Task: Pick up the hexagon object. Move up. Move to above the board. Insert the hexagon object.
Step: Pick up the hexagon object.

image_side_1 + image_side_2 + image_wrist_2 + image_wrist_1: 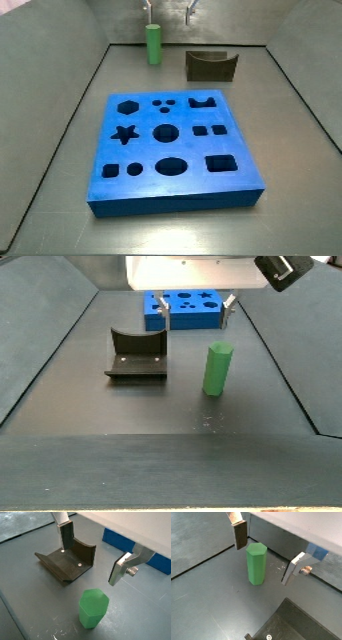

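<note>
The hexagon object is a slim green peg standing upright on the grey floor; it shows in both wrist views [256, 562] [93, 608] and in both side views [154, 45] [218, 368]. My gripper [264, 565] [90, 566] is open and empty, hovering above the peg, with the fingers [240, 534] wide apart and clear of it. It also shows in both side views [170, 14] [195, 311]. The blue board [140, 150] [187, 316] with dark cut-out holes lies flat away from the peg.
The dark fixture [209, 66] [136, 353] [67, 562] stands on the floor beside the peg. Grey side walls slope up around the floor. An edge of the board shows in a wrist view [127, 544].
</note>
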Tool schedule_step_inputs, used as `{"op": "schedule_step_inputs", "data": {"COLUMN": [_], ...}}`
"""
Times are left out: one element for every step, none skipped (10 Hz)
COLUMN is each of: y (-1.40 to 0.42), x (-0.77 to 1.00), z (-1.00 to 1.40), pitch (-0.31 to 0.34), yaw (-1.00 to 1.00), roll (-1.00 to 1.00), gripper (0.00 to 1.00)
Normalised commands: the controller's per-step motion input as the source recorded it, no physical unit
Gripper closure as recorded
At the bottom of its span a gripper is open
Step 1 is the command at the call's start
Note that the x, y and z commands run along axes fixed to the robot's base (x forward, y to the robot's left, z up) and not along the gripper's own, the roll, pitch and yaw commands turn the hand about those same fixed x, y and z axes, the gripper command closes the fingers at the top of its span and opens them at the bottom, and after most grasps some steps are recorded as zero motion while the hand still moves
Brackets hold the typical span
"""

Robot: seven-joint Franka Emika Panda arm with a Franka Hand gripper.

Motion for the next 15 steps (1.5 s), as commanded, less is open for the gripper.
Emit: {"op": "schedule_step_inputs", "data": {"y": [0.01,0.51,0.49,0.25,0.00,0.00,0.03,0.00,0.00,0.00,0.00,0.43,0.57,0.06,0.00], "x": [0.00,0.00,-0.11,0.00,0.00,-0.84,-1.00,-0.11,-1.00,-0.85,-0.02,-0.92,-0.92,-0.04,0.00], "z": [0.00,0.56,0.76,0.47,0.00,-0.39,-0.57,-0.08,-0.03,0.00,0.00,-0.53,-0.66,-0.05,-0.04], "pitch": [0.000,0.000,0.060,0.109,0.017,0.000,-0.051,0.000,0.189,0.157,0.000,0.000,-0.009,0.000,0.000], "yaw": [0.00,0.29,0.15,0.11,0.00,0.07,0.00,0.00,0.00,0.00,0.00,0.08,0.21,0.16,0.00], "roll": [-0.04,-0.10,0.04,0.16,0.00,0.01,0.00,0.00,0.34,0.26,0.00,0.00,-0.14,0.00,0.00], "gripper": [0.00,0.00,0.00,0.00,0.00,0.00,0.00,0.00,0.00,0.00,0.00,0.00,0.00,0.00,0.00]}}
